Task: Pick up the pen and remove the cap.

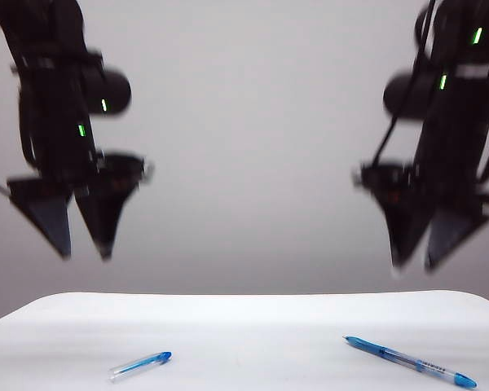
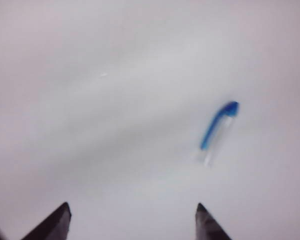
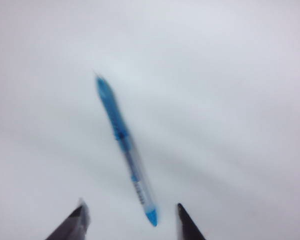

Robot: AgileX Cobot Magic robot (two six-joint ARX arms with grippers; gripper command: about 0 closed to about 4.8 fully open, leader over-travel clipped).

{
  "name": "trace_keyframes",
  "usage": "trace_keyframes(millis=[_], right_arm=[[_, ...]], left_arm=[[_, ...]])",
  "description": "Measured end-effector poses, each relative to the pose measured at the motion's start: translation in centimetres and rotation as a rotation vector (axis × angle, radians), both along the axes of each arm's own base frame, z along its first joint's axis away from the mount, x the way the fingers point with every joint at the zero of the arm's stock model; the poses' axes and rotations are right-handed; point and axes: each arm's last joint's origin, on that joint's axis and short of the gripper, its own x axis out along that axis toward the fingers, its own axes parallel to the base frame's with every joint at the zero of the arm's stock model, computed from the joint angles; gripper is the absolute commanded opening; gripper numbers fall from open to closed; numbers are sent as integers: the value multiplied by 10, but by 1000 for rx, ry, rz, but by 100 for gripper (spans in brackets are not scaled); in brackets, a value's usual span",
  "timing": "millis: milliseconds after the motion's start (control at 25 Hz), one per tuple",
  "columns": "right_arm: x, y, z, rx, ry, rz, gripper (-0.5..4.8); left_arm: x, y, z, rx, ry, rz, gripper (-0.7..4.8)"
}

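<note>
With cap off and both pieces lying loose on the white counter (image 1: 253,326), task judged complete at its final step; next move calls only for clearing away, no re-grasp. Slim clear-barrelled pen with blue ink tube and blue ends (image 1: 409,362) at five o'clock of the exterior view, bare tip toward centre; short clear plastic cap with blue rounded end (image 1: 140,366) at seven o'clock, well apart. Left tool (image 1: 85,252) at nine o'clock, raised, spread wide, empty; right tool (image 1: 413,265) at three o'clock, raised, parted, empty.
</note>
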Motion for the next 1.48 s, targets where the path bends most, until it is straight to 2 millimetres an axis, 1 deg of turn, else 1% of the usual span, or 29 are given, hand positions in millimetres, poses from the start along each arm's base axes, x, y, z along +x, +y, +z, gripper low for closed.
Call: trace_keyframes(millis=[120, 160, 200, 240, 280, 320, 360, 400, 440, 480, 560, 600, 640, 720, 761, 801, 841, 881, 921, 961, 1001, 1041, 1081, 1121, 1161, 1201, 1281, 1361, 1481], right_arm=[[-12, -4, 36, 40, -110, -17, 111], [-23, -7, 60, 73, -198, -31, 88], [-32, -9, 74, 98, -258, -43, 69], [-46, -14, 96, 146, -362, -65, 50], [-56, -17, 108, 180, -436, -77, 17], [-75, -22, 124, 239, -537, -102, 11], [-84, -25, 131, 269, -582, -114, 7], [-96, -28, 139, 308, -647, -117, 3], [-102, -30, 142, 333, -681, -121, -1], [-115, -33, 143, 360, -718, -127, -1], [-140, -41, 142, 393, -807, -133, -1], [-147, -44, 144, 404, -858, -139, -1], [-162, -49, 143, 416, -941, -155, -1], [-180, -56, 140, 410, -1009, -190, -1], [-185, -58, 137, 396, -1035, -217, -1], [-192, -62, 127, 364, -1055, -265, -1], [-197, -64, 120, 346, -1065, -290, -1], [-203, -68, 109, 334, -1083, -316, -1], [-206, -70, 102, 336, -1102, -325, -1], [-213, -73, 90, 345, -1124, -328, -1], [-217, -74, 82, 358, -1136, -321, -1], [-220, -75, 76, 385, -1171, -317, -1], [-223, -75, 70, 400, -1201, -317, -1], [-226, -76, 57, 429, -1244, -326, -1], [-225, -76, 48, 451, -1252, -339, -1], [-223, -76, 33, 490, -1249, -368, -1], [-222, -75, 13, 545, -1261, -386, -1], [-220, -75, 4, 560, -1248, -393, -1], [-221, -75, 5, 584, -1265, -371, -1]], left_arm=[[-21, 7, 39, -27, -90, -4, 314], [-40, 12, 63, -56, -169, -9, 301], [-51, 16, 73, -71, -216, -10, 283], [-72, 23, 86, -94, -287, -10, 252], [-88, 28, 94, -108, -337, -9, 182], [-116, 37, 110, -146, -463, -7, 160], [-128, 41, 120, -169, -541, -7, 146], [-143, 46, 129, -204, -674, -3, 146], [-152, 49, 131, -205, -739, 10, 146], [-167, 55, 130, -187, -821, 43, 143], [-189, 64, 131, -181, -957, 91, 114], [-196, 67, 131, -190, -1009, 102, 109], [-207, 70, 126, -208, -1077, 113, 109], [-215, 74, 114, -205, -1115, 131, 106], [-216, 75, 108, -193, -1123, 146, 106], [-219, 76, 97, -165, -1128, 171, 105], [-220, 78, 88, -142, -1120, 189, 87], [-224, 80, 74, -119, -1114, 206, 72], [-226, 81, 67, -122, -1119, 210, 54], [-228, 81, 59, -156, -1124, 201, 47], [-229, 81, 54, -196, -1141, 195, 36], [-228, 80, 47, -230, -1157, 190, 11], [-227, 79, 41, -231, -1154, 188, -6], [-224, 78, 32, -236, -1138, 198, -6], [-223, 78, 28, -254, -1128, 224, -6], [-221, 78, 20, -292, -1123, 291, -6], [-217, 78, 10, -313, -1158, 331, -6], [-215, 76, -1, -332, -1182, 291, -6], [-214, 75, -16, -431, -1177, 249, -6]])
